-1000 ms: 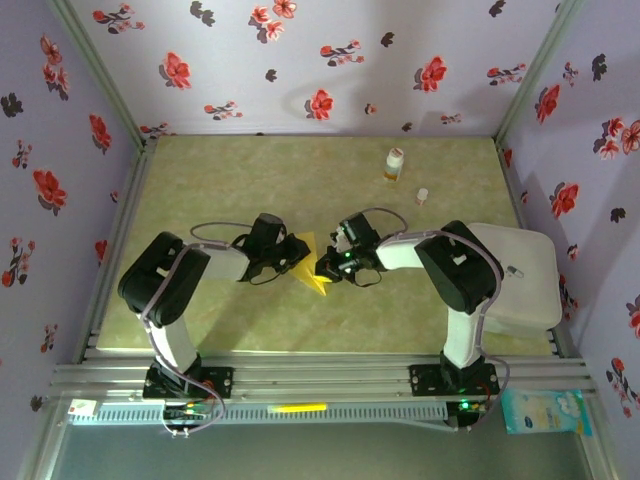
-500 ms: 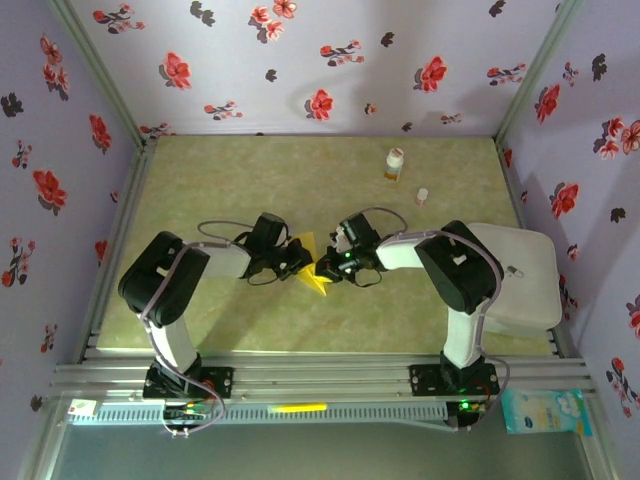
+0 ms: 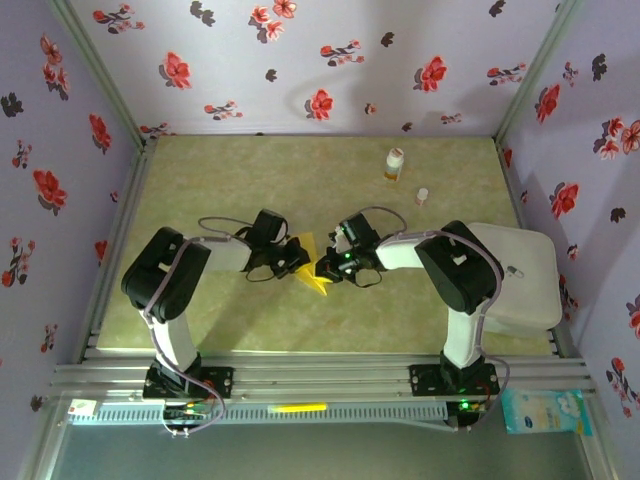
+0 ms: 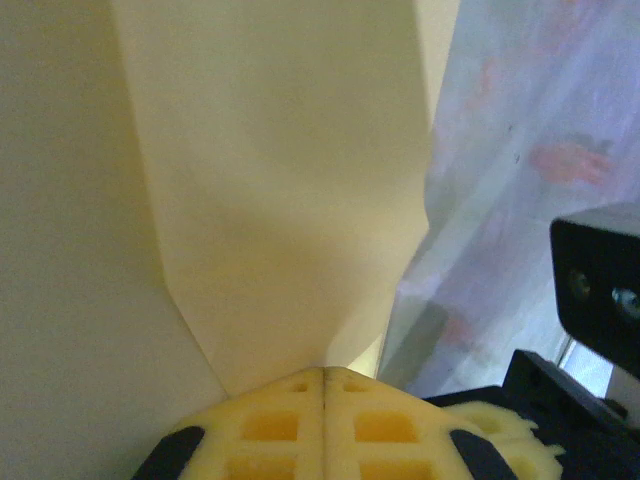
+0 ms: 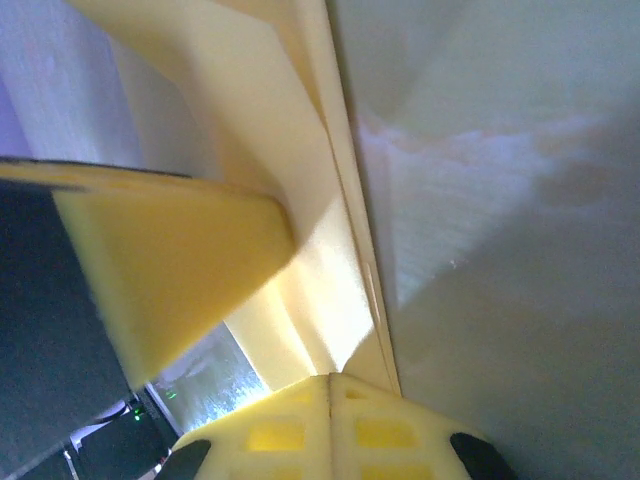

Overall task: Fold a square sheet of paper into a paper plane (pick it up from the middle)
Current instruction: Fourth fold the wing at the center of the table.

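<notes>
The square sheet of paper (image 3: 316, 270), mustard-yellow and folded into a small pointed shape, is held just above the table's middle between my two grippers. My left gripper (image 3: 298, 263) is shut on its left side. In the left wrist view the pale paper (image 4: 280, 200) rises straight out of the closed left gripper (image 4: 325, 372). My right gripper (image 3: 326, 267) is shut on its right side. In the right wrist view the creased layers of paper (image 5: 320, 250) run into the closed right gripper (image 5: 330, 378), with a yellow finger (image 5: 170, 270) of the left gripper pressed against the paper's left.
A small white-and-orange bottle (image 3: 394, 164) stands at the back of the green table (image 3: 250, 180), with a small white cap-like thing (image 3: 422, 196) beside it. A white tray (image 3: 525, 285) lies at the right edge. Flowered walls enclose three sides.
My left gripper's jaws have closed the last bit onto the paper, and the left arm has shifted slightly. The right arm and the paper stay where they were.
</notes>
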